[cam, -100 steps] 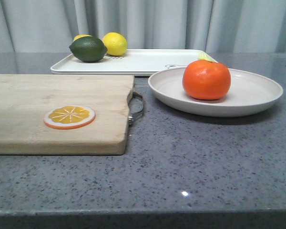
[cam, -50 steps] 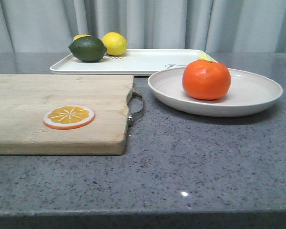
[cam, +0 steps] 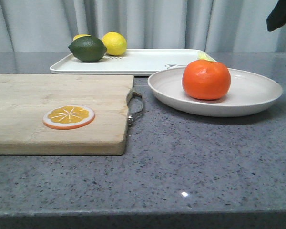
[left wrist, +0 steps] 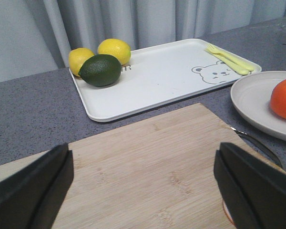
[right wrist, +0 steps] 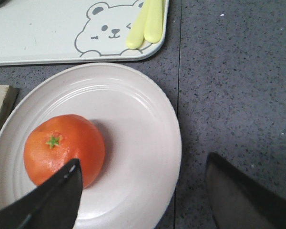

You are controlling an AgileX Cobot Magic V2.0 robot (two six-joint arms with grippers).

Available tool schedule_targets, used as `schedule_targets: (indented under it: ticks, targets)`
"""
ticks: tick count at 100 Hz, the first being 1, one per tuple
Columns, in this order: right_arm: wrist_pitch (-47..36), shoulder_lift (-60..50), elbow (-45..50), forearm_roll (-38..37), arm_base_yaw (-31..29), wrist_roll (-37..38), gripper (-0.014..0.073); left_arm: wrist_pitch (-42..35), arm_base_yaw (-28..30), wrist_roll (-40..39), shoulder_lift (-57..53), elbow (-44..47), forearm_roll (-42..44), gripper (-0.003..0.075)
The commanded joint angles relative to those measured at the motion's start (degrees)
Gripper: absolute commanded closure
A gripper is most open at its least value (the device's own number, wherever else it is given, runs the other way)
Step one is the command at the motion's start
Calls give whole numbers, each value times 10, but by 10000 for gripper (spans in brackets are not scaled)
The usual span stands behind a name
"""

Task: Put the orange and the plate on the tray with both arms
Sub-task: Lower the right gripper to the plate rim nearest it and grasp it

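The orange [cam: 206, 79] sits on the left half of the off-white plate [cam: 250, 93], on the counter right of centre. Behind them lies the white tray [cam: 148, 61] with its bear face. My right gripper [right wrist: 144, 167] hovers open above the plate [right wrist: 143, 138]; one finger overlaps the orange [right wrist: 62, 143] and the other is over the counter beyond the rim. My left gripper [left wrist: 143, 191] hangs open and empty over the wooden cutting board [left wrist: 148, 167], with the tray [left wrist: 167, 76], the plate [left wrist: 252, 100] and the orange [left wrist: 284, 99] ahead. A dark part of my right arm [cam: 281, 16] shows at the front view's top right.
The cutting board [cam: 47, 109] has a metal handle [cam: 137, 107] and carries an orange slice [cam: 69, 117]. On the tray's left end sit two lemons [cam: 114, 43] and a dark green fruit [cam: 87, 48]; yellow utensils [right wrist: 148, 21] lie at its right end. Curtains hang behind.
A dark part of my right arm has come into the front view's top right corner. The orange, plate and tray have not moved.
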Motion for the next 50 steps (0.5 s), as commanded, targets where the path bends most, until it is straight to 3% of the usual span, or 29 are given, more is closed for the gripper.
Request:
schedule_targets:
  ticks: [1,50]
  targets:
    - [-44,14,-30,9,-2,-2,52,-23,1,-5,-2,-15,-3,155]
    - [-57,108,-36,9,-2,-2,52,-23,1,-5,-2,-15,-3,155]
